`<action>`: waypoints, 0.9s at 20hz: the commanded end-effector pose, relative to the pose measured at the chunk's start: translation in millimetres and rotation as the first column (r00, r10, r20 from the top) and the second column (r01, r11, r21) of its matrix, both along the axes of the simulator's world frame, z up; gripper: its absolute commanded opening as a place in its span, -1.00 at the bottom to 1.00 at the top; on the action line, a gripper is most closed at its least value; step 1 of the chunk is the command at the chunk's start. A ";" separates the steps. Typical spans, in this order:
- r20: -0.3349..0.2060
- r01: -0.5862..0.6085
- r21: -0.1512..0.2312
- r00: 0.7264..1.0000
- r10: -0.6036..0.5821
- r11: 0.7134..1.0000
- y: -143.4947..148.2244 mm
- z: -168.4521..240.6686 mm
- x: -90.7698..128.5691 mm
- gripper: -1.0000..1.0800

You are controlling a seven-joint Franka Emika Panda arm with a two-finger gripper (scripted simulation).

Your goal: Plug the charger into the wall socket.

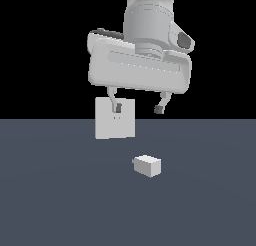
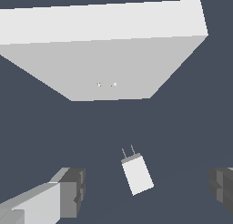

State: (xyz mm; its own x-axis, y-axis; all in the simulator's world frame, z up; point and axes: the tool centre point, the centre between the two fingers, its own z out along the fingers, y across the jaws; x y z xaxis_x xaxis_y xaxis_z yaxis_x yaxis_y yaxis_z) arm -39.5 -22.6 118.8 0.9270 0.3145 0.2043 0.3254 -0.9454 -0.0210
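Currently, the small plain white block-shaped charger [image 1: 147,166] [image 2: 137,174] is lying flat on the matte slate-grey floor [image 1: 60,200], two thin prongs pointing toward the flat upright white square wall socket [image 1: 115,119] [image 2: 109,59], apart from it. Overhead, the grey gripper [image 1: 138,109] is hanging wide open, holding nothing.

One charger [image 1: 147,165] on the floor, just the one. One wall socket [image 1: 115,125] standing upright, with two tiny holes near its middle. One gripper [image 1: 138,109] overhead, two fingers [image 2: 68,192] on it. One floor [image 1: 60,200] beneath everything.
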 end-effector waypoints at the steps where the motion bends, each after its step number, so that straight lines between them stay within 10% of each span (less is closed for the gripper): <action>1: 0.018 -0.035 0.005 0.999 0.035 0.999 -1.4 -5.1 -3.0 0.92; 18: 0.129 -0.255 0.032 0.960 0.249 0.966 -9.6 -38.9 -16.9 0.92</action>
